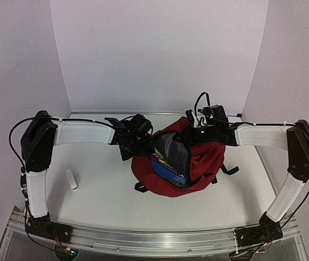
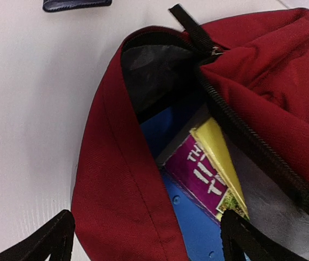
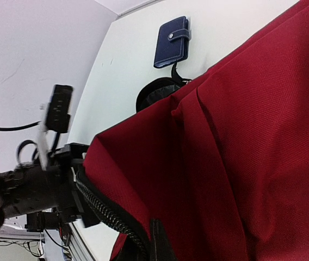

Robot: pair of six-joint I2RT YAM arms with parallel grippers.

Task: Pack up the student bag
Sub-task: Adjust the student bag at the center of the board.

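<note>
The student bag (image 1: 198, 163), dark red with black zipper trim, lies mid-table with its mouth open to the left. Inside are a blue book (image 2: 190, 217) and a magenta and yellow book (image 2: 209, 163); both also show in the top view (image 1: 168, 168). My left gripper (image 2: 149, 239) is open at the bag's left rim, its fingers (image 2: 54, 239) astride the red flap (image 2: 122, 190). My right gripper (image 1: 196, 135) sits on the bag's upper rim and holds the fabric up. In the right wrist view its fingertips show at the bottom edge.
A navy snap wallet (image 3: 172, 48) lies on the table beyond the bag, also at the top edge of the left wrist view (image 2: 75, 4). A small white stick (image 1: 72, 179) lies at the left, near the left arm. Black bag straps (image 1: 228, 169) trail on the right.
</note>
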